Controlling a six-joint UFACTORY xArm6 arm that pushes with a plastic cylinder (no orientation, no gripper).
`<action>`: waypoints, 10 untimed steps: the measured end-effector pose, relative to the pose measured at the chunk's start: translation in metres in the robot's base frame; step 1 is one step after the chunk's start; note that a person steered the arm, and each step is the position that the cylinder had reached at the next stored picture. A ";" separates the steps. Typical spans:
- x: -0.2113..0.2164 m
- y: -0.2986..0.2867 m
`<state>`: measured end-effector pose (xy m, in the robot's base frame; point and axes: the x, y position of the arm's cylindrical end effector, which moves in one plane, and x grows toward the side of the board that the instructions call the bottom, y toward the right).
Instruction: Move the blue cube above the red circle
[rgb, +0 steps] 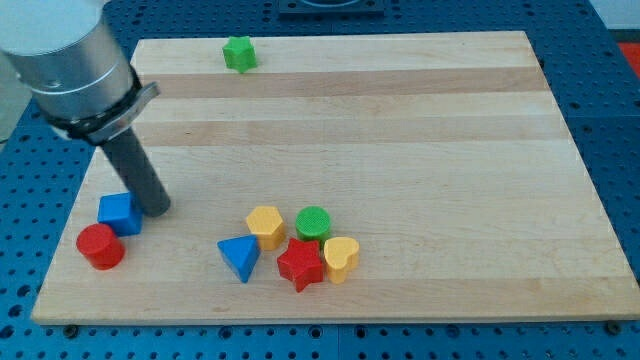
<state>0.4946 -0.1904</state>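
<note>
The blue cube (119, 213) sits near the board's left edge, at the view's lower left. The red circle (100, 246) lies just below and slightly left of it, touching or nearly touching it. My tip (156, 208) rests on the board right beside the blue cube's right side, touching or almost touching it. The rod rises up and to the left toward the arm's grey body at the view's top left.
A cluster sits at bottom centre: blue triangle (240, 258), yellow hexagon (265, 226), green circle (312, 224), red star (301, 263), yellow heart (341, 258). A green star (239, 53) lies at the wooden board's (400, 120) top edge.
</note>
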 end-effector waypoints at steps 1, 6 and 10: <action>-0.037 0.080; -0.124 0.164; -0.303 0.137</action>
